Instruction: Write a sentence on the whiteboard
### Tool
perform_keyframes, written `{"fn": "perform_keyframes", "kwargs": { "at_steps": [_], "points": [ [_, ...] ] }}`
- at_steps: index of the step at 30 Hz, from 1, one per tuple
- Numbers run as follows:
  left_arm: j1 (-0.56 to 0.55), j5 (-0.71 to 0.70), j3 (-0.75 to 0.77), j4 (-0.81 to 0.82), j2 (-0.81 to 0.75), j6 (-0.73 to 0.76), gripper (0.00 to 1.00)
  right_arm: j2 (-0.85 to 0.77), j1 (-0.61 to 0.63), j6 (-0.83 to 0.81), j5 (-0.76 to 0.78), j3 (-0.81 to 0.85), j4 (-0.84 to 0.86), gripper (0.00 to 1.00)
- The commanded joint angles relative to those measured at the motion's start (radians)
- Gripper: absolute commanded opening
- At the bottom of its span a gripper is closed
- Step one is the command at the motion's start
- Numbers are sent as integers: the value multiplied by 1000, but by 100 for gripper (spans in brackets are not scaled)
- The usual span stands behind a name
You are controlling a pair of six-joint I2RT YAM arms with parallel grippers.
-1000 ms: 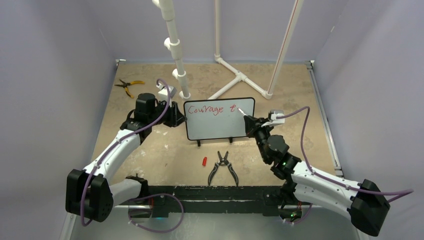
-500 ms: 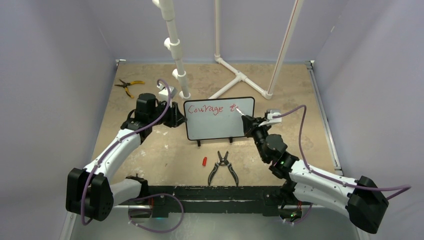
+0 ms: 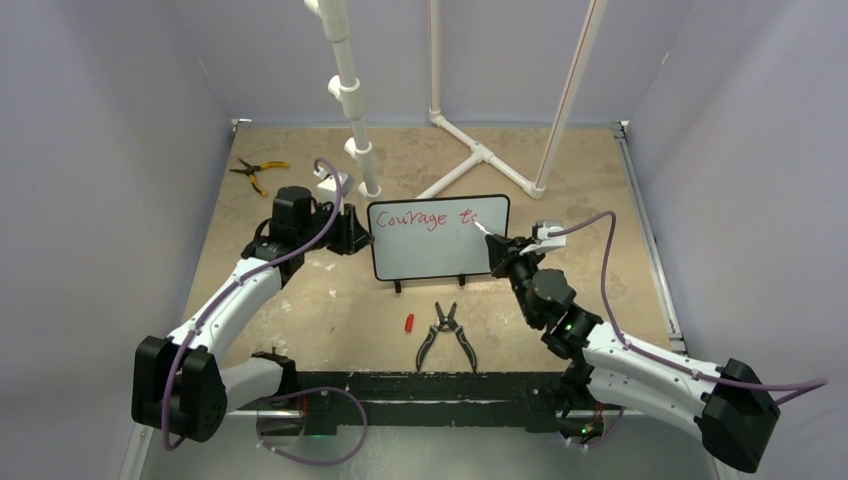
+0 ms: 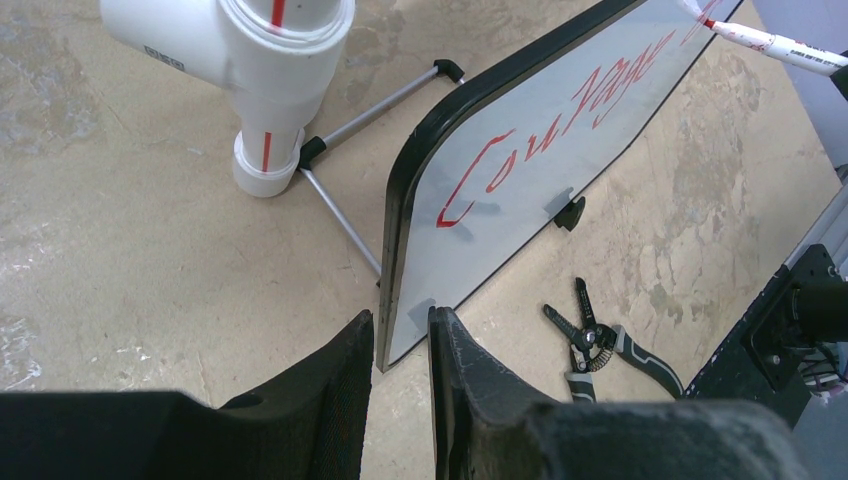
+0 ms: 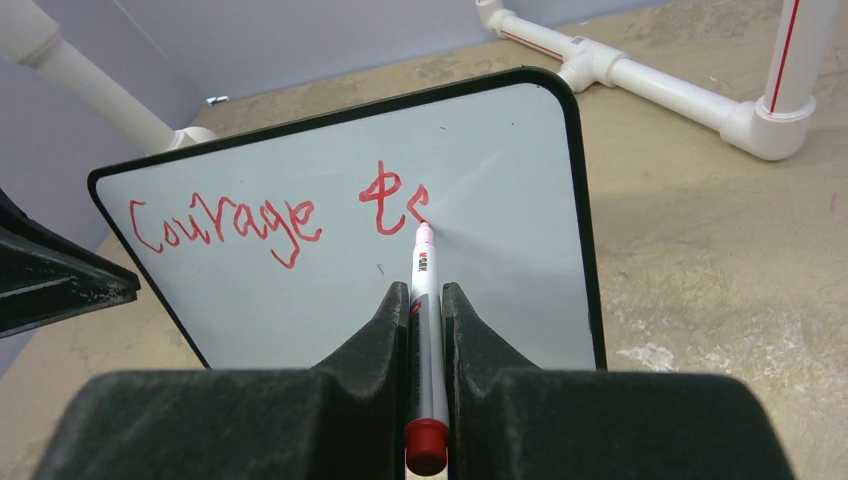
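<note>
1. When viewed from above, shows the whiteboard [image 3: 440, 255] upright on small black feet at mid-desk [image 3: 330, 300], black-framed with rounded corners. The sentence [image 3: 425, 219], in red, so far reads "Courage t" plus a partial letter.
2. From the left wrist, shows the left gripper [image 4: 400, 325] part open beside the whiteboard's left edge.
3. From the right wrist, shows the right gripper [image 5: 425, 295] closed on a marker [image 5: 423, 265], tip touching the last red stroke.

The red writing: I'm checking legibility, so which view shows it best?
Right wrist: the writing faces the camera, large and head-on. Left wrist shows it steeply foreshortened; top external shows it small.
</note>
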Motion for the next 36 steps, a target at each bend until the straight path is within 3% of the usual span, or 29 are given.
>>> {"fn": "perform_keyframes", "kwargs": {
  "at_steps": [1, 24, 32, 36],
  "points": [
    [7, 4, 4, 17, -7, 20, 26, -18, -5, 8, 46, 8, -33, 0],
    [7, 2, 6, 17, -6, 21, 26, 26, -5, -84, 33, 78, 69, 0],
    [8, 29, 4, 34, 4, 2, 30, -140, -5, -68, -165, 72, -27, 0],
    [8, 57, 3, 46, 18, -7, 32, -97, 6, -63, -317, 57, 25, 0]
  ]
}}
